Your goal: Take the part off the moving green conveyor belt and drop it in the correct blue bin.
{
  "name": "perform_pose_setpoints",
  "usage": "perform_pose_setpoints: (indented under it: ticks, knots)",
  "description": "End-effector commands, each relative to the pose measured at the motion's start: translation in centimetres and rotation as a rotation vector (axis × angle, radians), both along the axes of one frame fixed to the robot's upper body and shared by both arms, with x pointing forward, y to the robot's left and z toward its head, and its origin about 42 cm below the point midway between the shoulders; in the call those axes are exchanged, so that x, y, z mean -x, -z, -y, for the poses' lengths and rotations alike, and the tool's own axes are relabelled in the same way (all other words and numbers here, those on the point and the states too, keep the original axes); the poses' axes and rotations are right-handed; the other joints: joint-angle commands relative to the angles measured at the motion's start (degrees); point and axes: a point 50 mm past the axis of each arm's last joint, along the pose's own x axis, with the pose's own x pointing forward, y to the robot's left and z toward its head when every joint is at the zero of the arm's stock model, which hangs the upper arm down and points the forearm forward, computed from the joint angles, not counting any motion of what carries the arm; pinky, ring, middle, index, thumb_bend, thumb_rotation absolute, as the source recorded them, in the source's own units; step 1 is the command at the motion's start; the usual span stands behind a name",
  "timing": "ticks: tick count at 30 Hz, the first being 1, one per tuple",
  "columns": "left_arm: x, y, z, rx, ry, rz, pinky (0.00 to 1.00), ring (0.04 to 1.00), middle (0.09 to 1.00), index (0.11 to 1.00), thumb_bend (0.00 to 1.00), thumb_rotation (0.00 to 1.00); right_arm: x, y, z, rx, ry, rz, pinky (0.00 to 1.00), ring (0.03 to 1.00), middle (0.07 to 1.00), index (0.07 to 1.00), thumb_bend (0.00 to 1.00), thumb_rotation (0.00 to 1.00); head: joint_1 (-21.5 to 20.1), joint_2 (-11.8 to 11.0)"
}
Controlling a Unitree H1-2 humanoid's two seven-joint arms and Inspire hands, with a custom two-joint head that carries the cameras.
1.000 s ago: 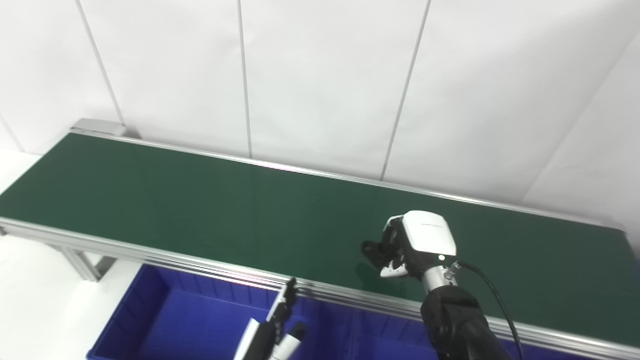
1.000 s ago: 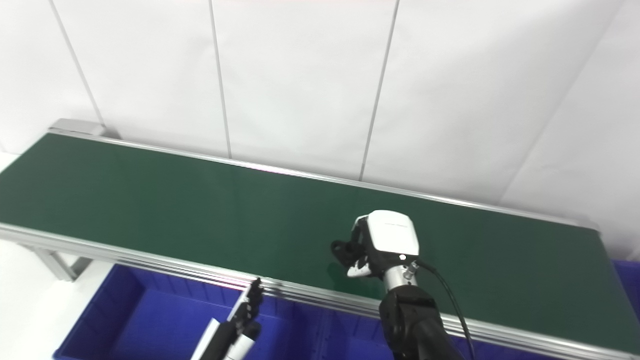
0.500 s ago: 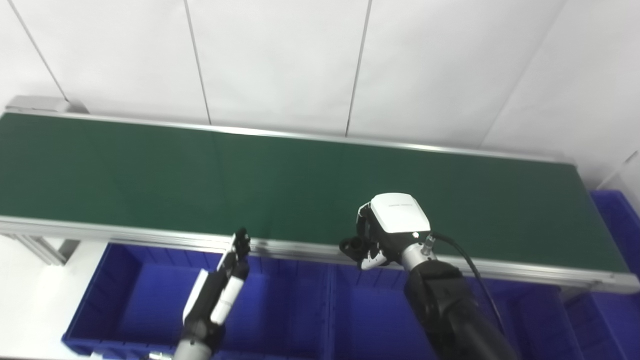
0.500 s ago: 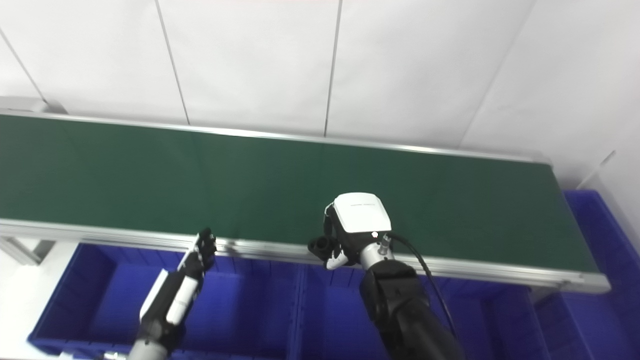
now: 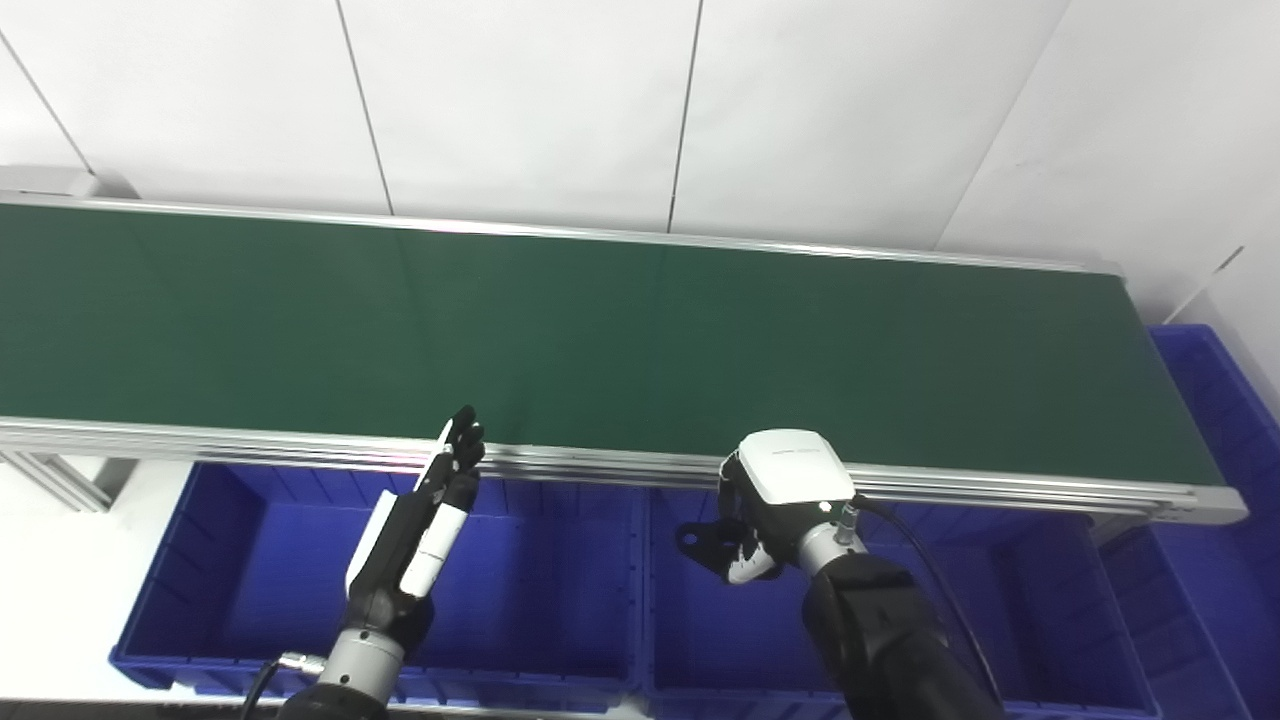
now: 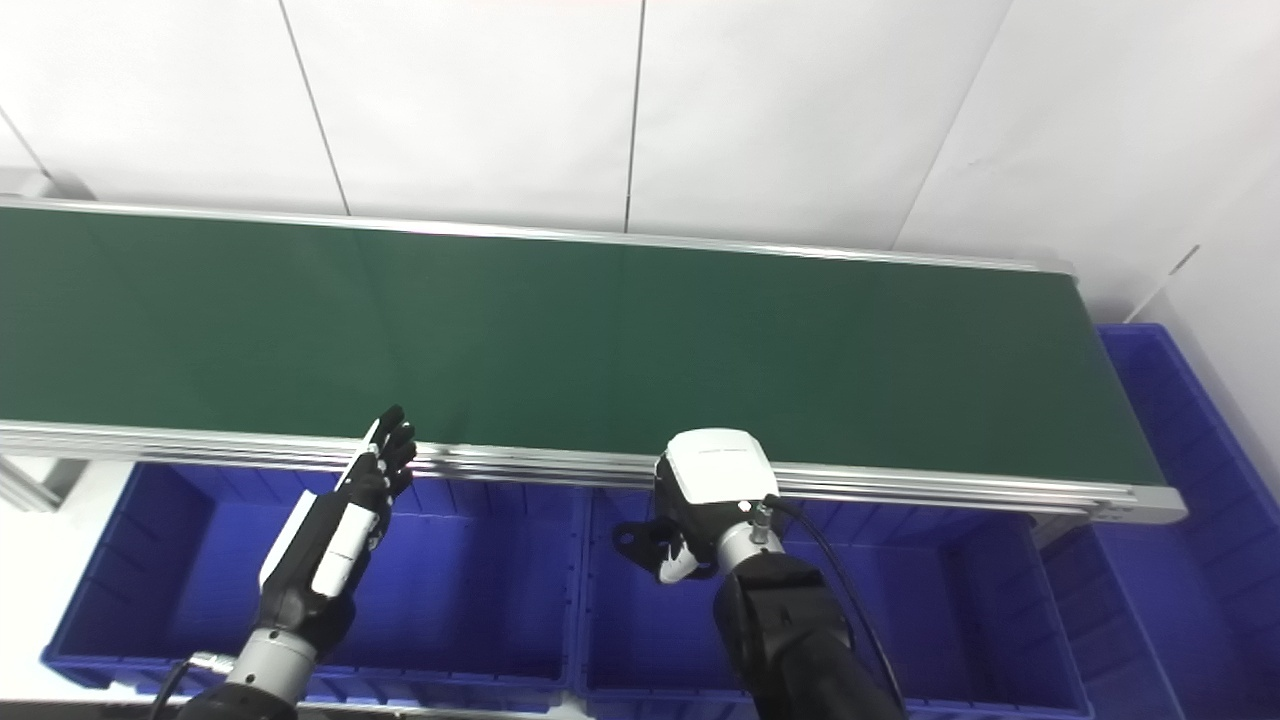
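My right hand (image 5: pixel 775 500) hangs over the middle blue bin (image 5: pixel 700 650), just in front of the conveyor's near rail, shut on a small black part (image 5: pixel 697 537) that sticks out to its left; the same part (image 6: pixel 632 540) shows in the right eye view. My left hand (image 5: pixel 420 525) is open with fingers straight, held over the left blue bin (image 5: pixel 250 560). The green belt (image 5: pixel 600 330) carries nothing that I can see.
Another blue bin (image 5: pixel 1225 480) stands at the belt's right end. White wall panels rise behind the belt. A metal frame leg (image 5: pixel 50 478) shows at the far left.
The camera has panned right and tilted down. My right hand has come back off the belt with the part, past the near rail, to above the middle bin. The left hand stays open.
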Motion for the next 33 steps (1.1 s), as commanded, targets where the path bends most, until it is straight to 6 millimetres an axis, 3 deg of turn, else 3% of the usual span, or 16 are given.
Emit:
perform_pose_setpoints:
  ticks: [1,6,7,9,11,14,19,25,29,33]
  knots:
    - [-0.5,-1.0,0.0,0.003,0.010,0.045,1.00,1.000,1.000,1.000,0.74,0.90,-0.7,-1.2,-0.2,-0.002,-0.005,0.070,0.15,0.214,0.470,0.484,0.53,0.00,0.2,-0.1]
    - [-0.4,-0.9,0.1,-0.009,0.012,0.049,1.00,1.000,1.000,1.000,0.72,0.91,-0.9,-0.8,0.2,0.015,0.007,0.075,0.16,0.227,0.470,0.486,0.53,0.00,0.6,-0.2]
    - [-0.4,-0.9,0.1,-0.010,0.010,0.048,1.00,1.000,1.000,1.000,0.72,0.91,-0.9,-0.7,0.4,0.020,0.009,0.079,0.21,0.289,0.475,0.490,0.53,0.00,0.7,-0.2]
    - [-0.3,-1.0,0.2,-0.007,0.009,0.048,1.00,1.000,1.000,1.000,0.72,0.91,-0.8,-0.5,0.5,0.029,0.017,0.081,0.42,0.499,0.597,0.658,0.79,0.34,0.9,-0.3]
    - [-0.3,-1.0,0.2,-0.002,0.009,0.047,1.00,1.000,1.000,1.000,0.71,0.91,-0.8,-0.3,0.7,0.048,0.021,0.086,0.48,0.559,0.649,0.719,0.94,0.48,1.1,-0.2]
    - [-0.2,-1.0,0.3,-0.004,0.008,0.048,1.00,1.000,1.000,1.000,0.71,0.91,-0.7,-0.3,0.6,0.086,0.024,0.087,0.48,0.581,0.692,0.754,0.99,0.56,1.2,-0.2]
    - [-0.3,-0.9,0.4,-0.006,0.007,0.052,1.00,1.000,1.000,1.000,0.71,0.91,-0.7,-0.4,0.6,0.097,0.028,0.065,0.53,0.676,0.797,0.817,1.00,0.68,1.4,-0.2]
    - [-0.3,-0.8,0.6,0.001,0.008,0.050,1.00,1.000,1.000,1.000,0.70,0.92,-0.5,-0.9,0.5,0.014,0.052,0.051,0.55,0.681,0.793,0.819,1.00,0.75,2.1,-0.9]
    - [-0.1,-0.6,0.7,-0.005,0.007,0.054,1.00,1.000,1.000,1.000,0.70,0.92,0.4,-1.7,0.3,-0.199,0.117,0.076,0.55,0.671,0.764,0.797,1.00,0.88,3.3,-1.7]
    - [0.2,-0.3,0.9,-0.002,-0.001,0.049,1.00,1.000,1.000,1.000,0.70,0.92,3.0,-3.2,-0.8,-0.637,0.266,0.140,0.52,0.658,0.740,0.766,0.82,0.95,4.1,-3.0]
